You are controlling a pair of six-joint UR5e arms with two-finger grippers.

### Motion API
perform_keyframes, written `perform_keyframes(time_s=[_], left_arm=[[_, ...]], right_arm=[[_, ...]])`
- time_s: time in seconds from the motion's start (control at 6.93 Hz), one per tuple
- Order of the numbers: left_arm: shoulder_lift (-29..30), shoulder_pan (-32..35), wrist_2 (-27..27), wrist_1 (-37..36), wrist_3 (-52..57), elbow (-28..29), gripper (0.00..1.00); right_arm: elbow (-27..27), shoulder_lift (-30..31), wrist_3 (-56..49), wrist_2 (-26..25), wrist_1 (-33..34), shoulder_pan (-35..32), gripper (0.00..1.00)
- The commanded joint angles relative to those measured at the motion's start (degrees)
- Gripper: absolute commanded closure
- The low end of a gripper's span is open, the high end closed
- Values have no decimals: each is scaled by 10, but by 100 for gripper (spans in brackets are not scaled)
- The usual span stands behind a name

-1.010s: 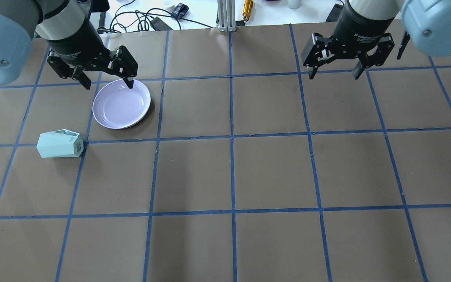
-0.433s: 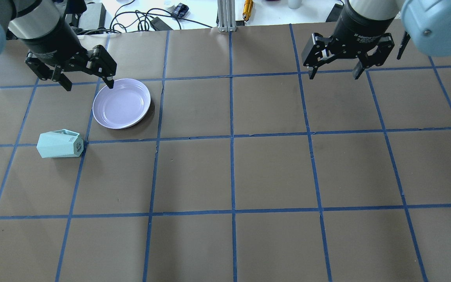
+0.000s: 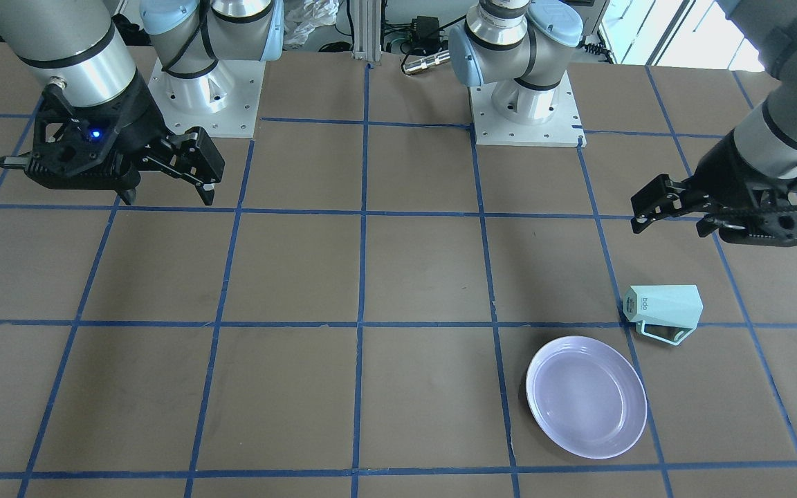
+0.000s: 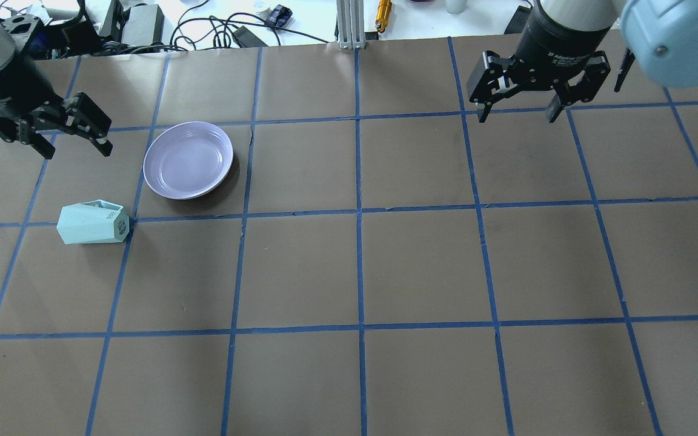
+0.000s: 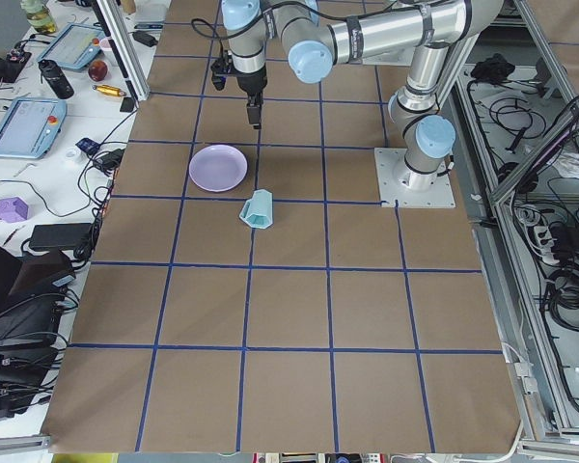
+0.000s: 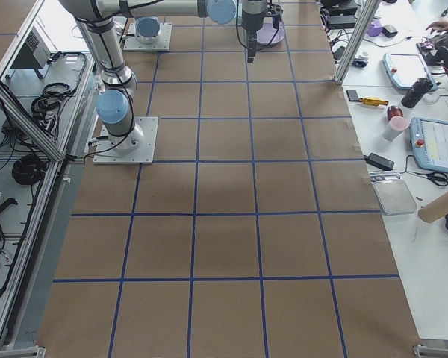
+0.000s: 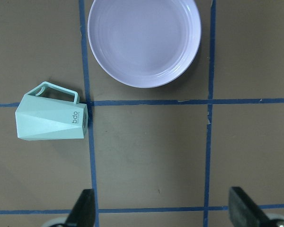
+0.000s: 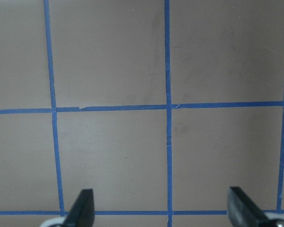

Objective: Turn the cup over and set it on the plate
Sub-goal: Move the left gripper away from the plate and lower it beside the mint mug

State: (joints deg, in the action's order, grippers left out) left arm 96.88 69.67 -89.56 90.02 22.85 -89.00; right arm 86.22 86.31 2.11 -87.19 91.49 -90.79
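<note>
The pale mint-green cup (image 4: 93, 223) lies on its side on the table, base to the right and handle on the far side; it also shows in the front view (image 3: 665, 311) and the left wrist view (image 7: 51, 117). The lavender plate (image 4: 188, 160) sits bare, just right of and beyond the cup, also in the front view (image 3: 587, 396) and the left wrist view (image 7: 144, 41). My left gripper (image 4: 75, 151) is open and empty, above the table left of the plate and beyond the cup. My right gripper (image 4: 517, 116) is open and empty at the far right.
The table is brown paper with a blue tape grid. Cables, a power brick and small items (image 4: 246, 33) lie past the far edge, by an aluminium post (image 4: 349, 24). The two arm bases (image 3: 523, 111) stand at the robot's side.
My left gripper has moved left, from over the plate's far rim to a spot left of the plate, still open. The right arm, cup and plate have not moved.
</note>
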Motion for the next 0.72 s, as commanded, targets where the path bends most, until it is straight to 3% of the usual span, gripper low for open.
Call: perform_keyframes(time_s=[0.0, 0.29, 0.58], left_arm=[[37, -76, 24, -1, 114, 3, 0], [73, -127, 54, -1, 170, 10, 0], [104, -181, 122, 12, 178, 10, 0]], right_arm=[[0, 0, 0, 0, 0, 0, 0], [0, 0, 0, 0, 0, 0, 0], [0, 0, 0, 0, 0, 0, 0]])
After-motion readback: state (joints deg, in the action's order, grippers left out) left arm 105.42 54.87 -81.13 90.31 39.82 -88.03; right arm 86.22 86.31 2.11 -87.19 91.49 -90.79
